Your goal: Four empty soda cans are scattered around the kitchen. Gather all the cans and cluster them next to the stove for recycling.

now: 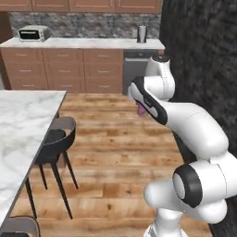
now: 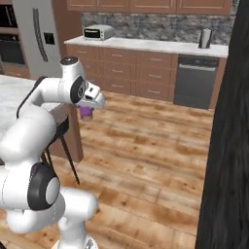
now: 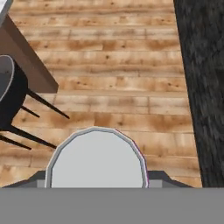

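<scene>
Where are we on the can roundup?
Nothing visibly done: no cans clustered, and these views don't take in a stove. In hand: the claw is shut on a purple-pink can, carried above the wood floor beside the marble island. Left: deliver it, then fetch the rest.

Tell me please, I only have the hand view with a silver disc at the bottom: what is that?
Observer: The top of a purple-pink soda can hanging under the gripper, which is shut on it, seen from the right base view.
Operator: Is it above a counter?
Observer: No, it is carried over the wood floor, beside the marble island.
Operator: Anything on the far counter?
Observer: A toaster oven at its left and a tall grey cylinder at its right.
</scene>
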Motion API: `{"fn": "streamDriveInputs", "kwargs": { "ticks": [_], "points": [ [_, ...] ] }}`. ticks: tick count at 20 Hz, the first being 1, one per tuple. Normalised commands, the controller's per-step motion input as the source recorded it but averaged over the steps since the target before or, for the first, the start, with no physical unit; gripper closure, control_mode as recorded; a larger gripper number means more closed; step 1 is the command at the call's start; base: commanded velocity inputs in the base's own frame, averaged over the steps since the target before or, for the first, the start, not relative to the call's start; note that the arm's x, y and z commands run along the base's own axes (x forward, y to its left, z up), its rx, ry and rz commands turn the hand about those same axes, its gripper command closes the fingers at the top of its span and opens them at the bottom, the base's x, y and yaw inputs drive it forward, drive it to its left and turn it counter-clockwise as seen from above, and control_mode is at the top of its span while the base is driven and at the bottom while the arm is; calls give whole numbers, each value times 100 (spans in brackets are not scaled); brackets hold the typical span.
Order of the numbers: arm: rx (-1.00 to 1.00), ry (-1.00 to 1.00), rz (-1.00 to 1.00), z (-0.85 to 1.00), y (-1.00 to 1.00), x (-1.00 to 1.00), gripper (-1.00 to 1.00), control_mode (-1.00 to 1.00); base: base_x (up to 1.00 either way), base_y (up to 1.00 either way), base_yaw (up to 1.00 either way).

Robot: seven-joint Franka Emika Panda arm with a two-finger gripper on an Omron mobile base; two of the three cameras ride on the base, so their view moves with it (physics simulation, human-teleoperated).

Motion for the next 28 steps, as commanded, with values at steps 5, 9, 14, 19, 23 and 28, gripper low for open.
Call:
{"fn": "streamDriveInputs", "kwargs": {
  "ticks": [5,9,14,19,23,28],
  "points": [
    [0,0,0,0,0,0,100,100,100,0,-31],
    [0,0,0,0,0,0,100,100,100,0,-26],
    [0,0,0,0,0,0,100,100,100,0,-22],
    [0,0,0,0,0,0,100,100,100,0,-3],
    [0,0,0,0,0,0,100,100,100,0,10],
    [0,0,0,0,0,0,100,100,100,0,52]
  ]
}}
